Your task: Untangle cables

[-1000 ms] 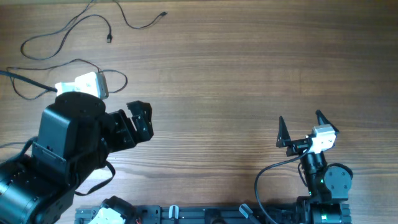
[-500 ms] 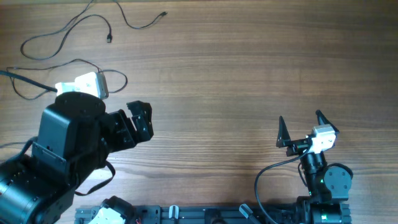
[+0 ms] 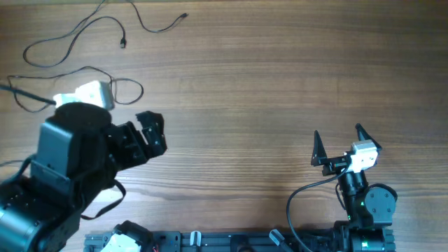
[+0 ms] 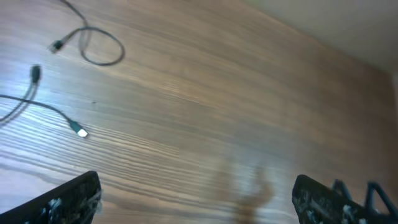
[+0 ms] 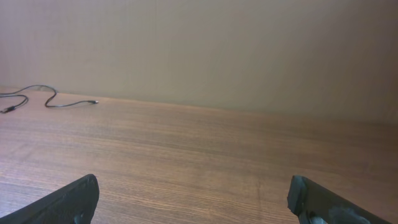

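Several thin black cables lie spread at the table's far left. One cable (image 3: pixel 70 38) curves to a plug near the top. A second cable (image 3: pixel 157 26) runs along the top edge. A third cable (image 3: pixel 129 87) loops beside my left arm's white wrist block. In the left wrist view a cable loop (image 4: pixel 102 50) and a silver-tipped plug (image 4: pixel 82 132) lie ahead on the left. My left gripper (image 3: pixel 150 133) (image 4: pixel 199 199) is open and empty, right of the cables. My right gripper (image 3: pixel 341 142) (image 5: pixel 199 202) is open and empty, far right. A cable (image 5: pixel 53 101) shows far off in the right wrist view.
The wooden table (image 3: pixel 280 77) fills the view. The left arm's large black body (image 3: pixel 63 168) covers the near left corner. Thicker black robot wiring (image 3: pixel 301 199) runs by the right arm's base. A black rail (image 3: pixel 210 241) lines the front edge.
My left arm has shifted slightly left and toward the far side, closer to the cables. The right arm and the cables have not moved.
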Robot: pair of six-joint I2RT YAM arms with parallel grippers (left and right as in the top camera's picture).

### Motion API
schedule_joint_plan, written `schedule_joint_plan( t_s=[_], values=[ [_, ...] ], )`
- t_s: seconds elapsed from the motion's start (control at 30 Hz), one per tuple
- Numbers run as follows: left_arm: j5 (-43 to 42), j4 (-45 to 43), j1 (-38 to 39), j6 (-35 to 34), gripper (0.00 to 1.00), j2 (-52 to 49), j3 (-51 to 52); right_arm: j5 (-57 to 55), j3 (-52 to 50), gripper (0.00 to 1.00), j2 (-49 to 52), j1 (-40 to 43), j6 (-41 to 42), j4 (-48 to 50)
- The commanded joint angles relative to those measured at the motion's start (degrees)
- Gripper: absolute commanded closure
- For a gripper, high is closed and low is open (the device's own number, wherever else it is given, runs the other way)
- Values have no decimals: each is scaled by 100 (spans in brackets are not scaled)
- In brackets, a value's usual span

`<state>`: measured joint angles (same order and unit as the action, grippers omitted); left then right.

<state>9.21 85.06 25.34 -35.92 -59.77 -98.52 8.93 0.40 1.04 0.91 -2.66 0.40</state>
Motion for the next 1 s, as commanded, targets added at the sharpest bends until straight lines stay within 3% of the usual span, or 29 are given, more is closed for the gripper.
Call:
schedule_joint_plan(
  t_s=[0.0,0.07,0.17,0.33,0.5,0.67,0.87,0.97],
  values=[
    [4,308,-651,-35,0,396,50,-57,-9,0,-76,-46,-33,11],
    [-46,326,-975,444,0,671,350,-57,-9,0,-76,-46,-35,13],
    [-892,-343,-1412,1867,0,1355,1451,-57,-9,0,-76,-46,-33,11],
    [-1128,-1880,-1648,2299,0,2647,3639,-57,-9,0,-76,-46,-33,11],
    [-2430,-3156,-2149,4048,0,4188,5451,-57,-9,0,-76,-46,-33,11],
    [-2555,-3427,-2409,3998,0,4739,6203,-57,-9,0,-76,-46,-33,13],
    [-2739,-4472,-2411,3969,0,5117,7178,-57,-9,0,-76,-46,-33,13],
    [-2743,-5353,-2286,3617,0,5510,7858,-57,-9,1,-76,-46,-33,13]
  ],
)
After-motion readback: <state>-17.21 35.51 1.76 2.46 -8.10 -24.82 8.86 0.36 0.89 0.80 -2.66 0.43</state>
